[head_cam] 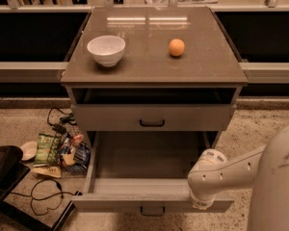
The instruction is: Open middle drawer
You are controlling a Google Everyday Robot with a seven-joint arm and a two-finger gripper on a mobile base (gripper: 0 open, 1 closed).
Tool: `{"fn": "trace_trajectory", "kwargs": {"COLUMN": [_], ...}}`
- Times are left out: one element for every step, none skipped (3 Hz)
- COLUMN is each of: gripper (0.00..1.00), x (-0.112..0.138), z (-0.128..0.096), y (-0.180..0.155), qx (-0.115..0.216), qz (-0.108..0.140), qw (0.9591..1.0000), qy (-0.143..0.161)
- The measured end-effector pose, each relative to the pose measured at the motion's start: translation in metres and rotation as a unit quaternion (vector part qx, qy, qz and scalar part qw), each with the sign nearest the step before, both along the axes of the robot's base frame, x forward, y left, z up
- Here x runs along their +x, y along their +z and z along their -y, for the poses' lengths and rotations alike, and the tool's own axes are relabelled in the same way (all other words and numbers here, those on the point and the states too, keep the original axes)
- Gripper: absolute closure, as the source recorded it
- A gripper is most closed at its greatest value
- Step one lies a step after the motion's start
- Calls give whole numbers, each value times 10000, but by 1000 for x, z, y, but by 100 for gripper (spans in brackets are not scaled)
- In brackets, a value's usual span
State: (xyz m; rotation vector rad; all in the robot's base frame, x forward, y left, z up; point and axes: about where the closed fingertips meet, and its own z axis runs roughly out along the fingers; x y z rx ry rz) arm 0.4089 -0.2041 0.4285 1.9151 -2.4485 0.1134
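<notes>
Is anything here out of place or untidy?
Yes: snack bags and cables lie scattered on the floor beside the cabinet. The middle drawer is pulled out, the gripper at its front right.

End effector (201, 202) mostly hidden beneath white wrist (208, 170) at front right of the middle drawer (135, 202) (robot body (274, 186) edge-cropped)

Dim, warm light is falling from overhead. Pale glare streaks are shining near the back edge of the tabletop (154, 66). Dark shadow is pooling beneath its front edge. The gripper (201, 203), below the front right corner, is perhaps sitting in shade.
</notes>
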Motion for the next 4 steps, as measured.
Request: {"fn": "trace_trajectory", "kwargs": {"gripper": [62,38,15,0], "x": [0,0,-1,-1], "z": [0,0,0,1], "y": [0,0,0,-1], "qx": [0,0,-2,-3], "qz": [0,-1,-8,-15], "qw": [10000,10000,10000,10000], "qy": [0,0,0,-1]}}
